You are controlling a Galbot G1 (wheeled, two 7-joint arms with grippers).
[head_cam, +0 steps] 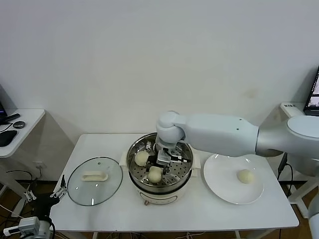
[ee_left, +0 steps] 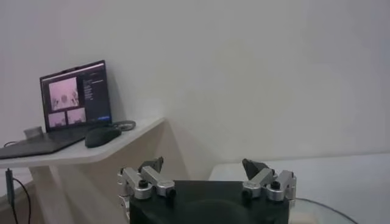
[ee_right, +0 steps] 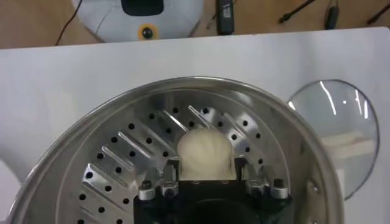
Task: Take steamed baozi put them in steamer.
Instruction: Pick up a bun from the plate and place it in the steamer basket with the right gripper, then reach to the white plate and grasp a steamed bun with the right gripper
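Note:
The steel steamer (head_cam: 185, 172) stands mid-table. Two cream-white baozi show inside it in the head view, one at the back left (head_cam: 142, 158) and one toward the front (head_cam: 155, 174). My right gripper (head_cam: 163, 167) reaches down into the steamer. In the right wrist view its fingers (ee_right: 172, 172) are opening on both sides of a baozi (ee_right: 204, 153) resting low on the perforated tray (ee_right: 122, 152). One more baozi (head_cam: 244, 176) lies on the white plate (head_cam: 219, 185) to the right. A fourth baozi is not visible. My left gripper (head_cam: 60, 189) is parked open and empty at the table's left front corner, also seen in its wrist view (ee_left: 207, 170).
The glass lid with a white handle (head_cam: 94, 179) lies flat left of the steamer and also shows in the right wrist view (ee_right: 347, 128). A side table with a laptop (ee_left: 76, 100) and a mouse stands to the far left. The wall is close behind the table.

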